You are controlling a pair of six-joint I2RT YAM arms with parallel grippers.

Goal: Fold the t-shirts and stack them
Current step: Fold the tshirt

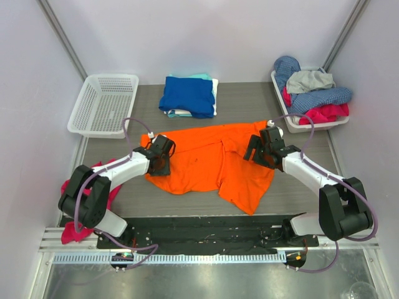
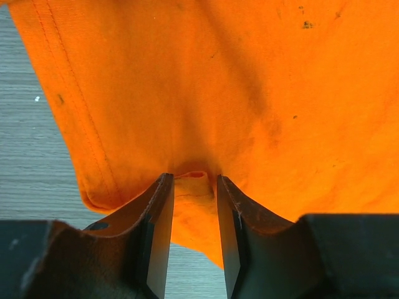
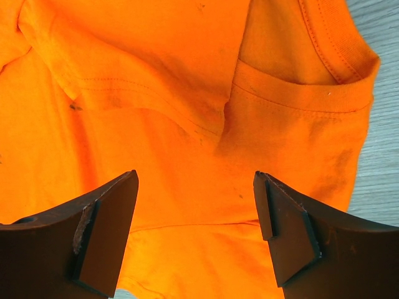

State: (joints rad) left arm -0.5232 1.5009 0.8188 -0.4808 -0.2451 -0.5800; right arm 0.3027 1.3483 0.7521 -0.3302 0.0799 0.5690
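No text, label or number can be read anywhere

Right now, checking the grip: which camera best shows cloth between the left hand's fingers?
Left wrist: a fold of the orange t-shirt sits between the left hand's fingers. The top view hides it under that hand; the right wrist shows only the collar area.

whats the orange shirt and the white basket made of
Orange t-shirt: soft matte knit cloth, probably cotton; it creases and shows stitched hems. White basket: seemingly rigid moulded plastic, faintly glossy; thin-walled lattice of holes.
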